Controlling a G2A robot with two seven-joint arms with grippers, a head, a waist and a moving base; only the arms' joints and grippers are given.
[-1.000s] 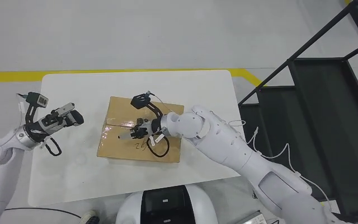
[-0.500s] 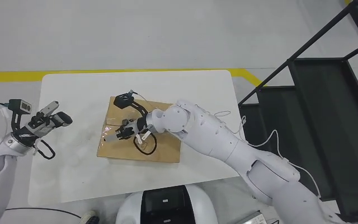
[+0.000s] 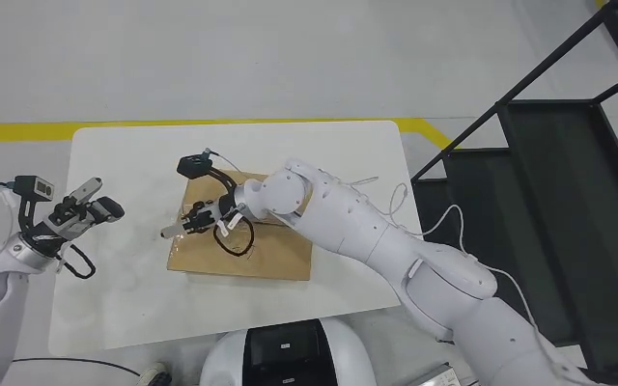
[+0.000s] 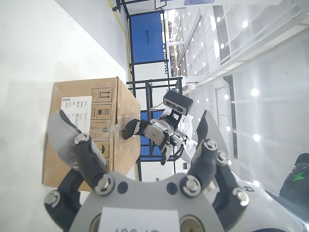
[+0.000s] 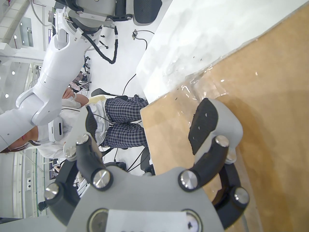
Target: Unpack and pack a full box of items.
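The cardboard box (image 3: 280, 253) is sitting around the middle of the white table (image 3: 126, 289), slightly skewed to the table's edges. Its top flaps are lying shut and flat, so the contents are hidden. Clear tape (image 5: 193, 83) is running along the top seam and wrapping over the box's left short edge, wrinkling there. In the left wrist view the box (image 4: 106, 107) is showing its left side face, with a white shipping label (image 4: 77, 107) and printed handling symbols beside it.

The right gripper (image 3: 183, 224) is hanging at that left short edge of the box top, right at the taped seam. In the right wrist view the right gripper (image 5: 146, 109) is spread wide. One black pad (image 5: 202, 124) is sitting just over the brown box (image 5: 265, 97) top near the tape end, and the other finger is sticking out past the box edge. It is gripping nothing. I cannot tell whether the pad is touching the cardboard or hovering just above it.

The left gripper (image 3: 99, 196) is hanging at the table's left edge, well apart from the box and pointing toward it. From its own wrist view the left gripper (image 4: 131, 119) is wide open and empty.

A black shelf rack is standing beside the table's right edge, and a yellow floor line (image 3: 39, 130) is running behind the far edge.
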